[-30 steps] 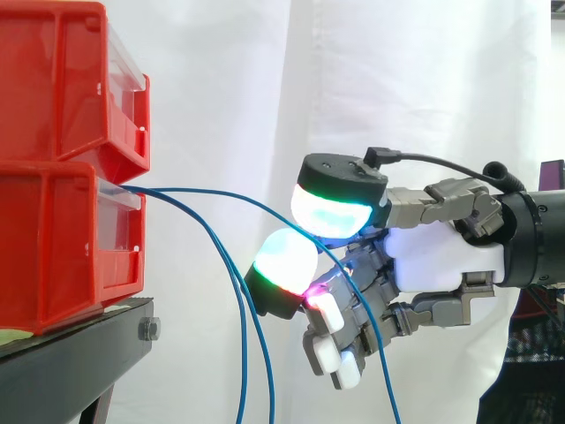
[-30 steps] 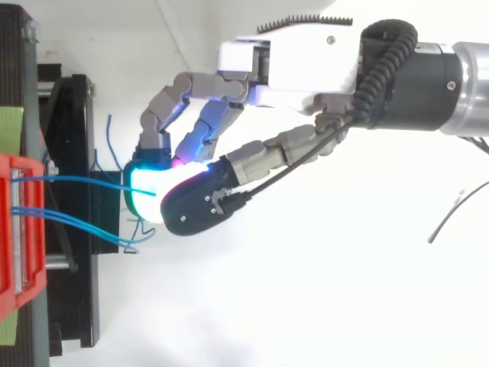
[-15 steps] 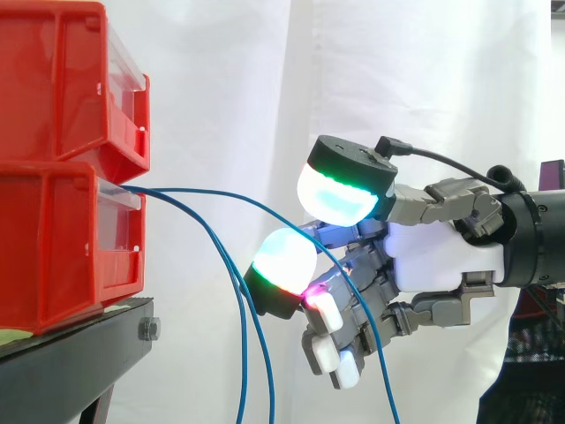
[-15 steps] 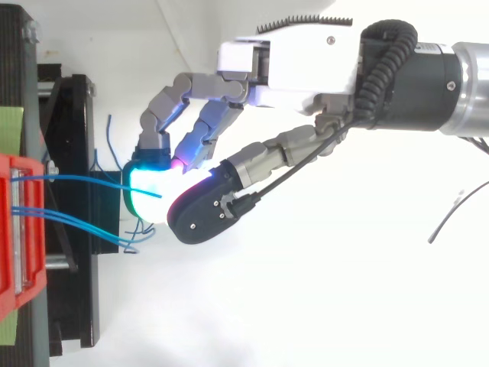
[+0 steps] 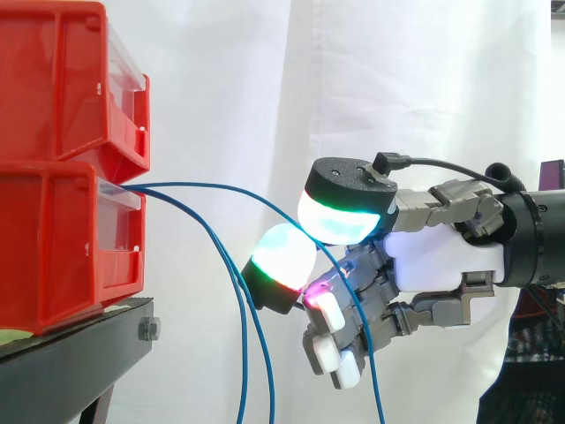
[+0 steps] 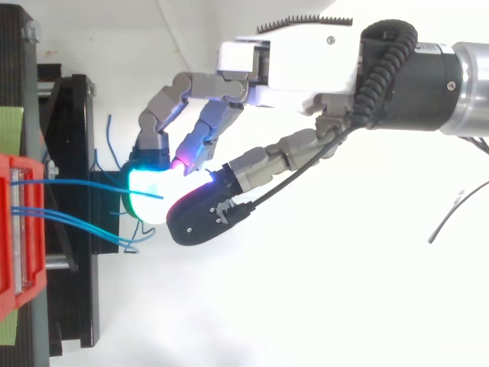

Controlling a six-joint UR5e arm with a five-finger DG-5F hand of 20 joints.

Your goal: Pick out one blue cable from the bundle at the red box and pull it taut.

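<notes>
Three thin blue cables come out of the lower red box (image 5: 62, 238). Two of them (image 5: 240, 309) droop straight down beside the stand. The third blue cable (image 5: 221, 193) arcs rightward to my hand (image 5: 441, 261), runs between the thumb's green-cyan pad (image 5: 340, 216) and a finger's glowing pad (image 5: 282, 261), then hangs down past the palm. The hand is curled, with thumb and finger pinching that cable. In the top view the hand (image 6: 290, 65) reaches left toward the box (image 6: 11, 229), and the cable (image 6: 76, 183) ends under the glowing pad.
A second red bin (image 5: 62, 79) is stacked on the lower one, both on the black stand (image 5: 79, 353). A white curtain hangs behind. Loose blue cable ends (image 6: 126, 241) curl by the stand's edge in the top view.
The thumb lifted off the finger half a second ago and has come back down onto the cable. The cable's hanging part has swung slightly left.
</notes>
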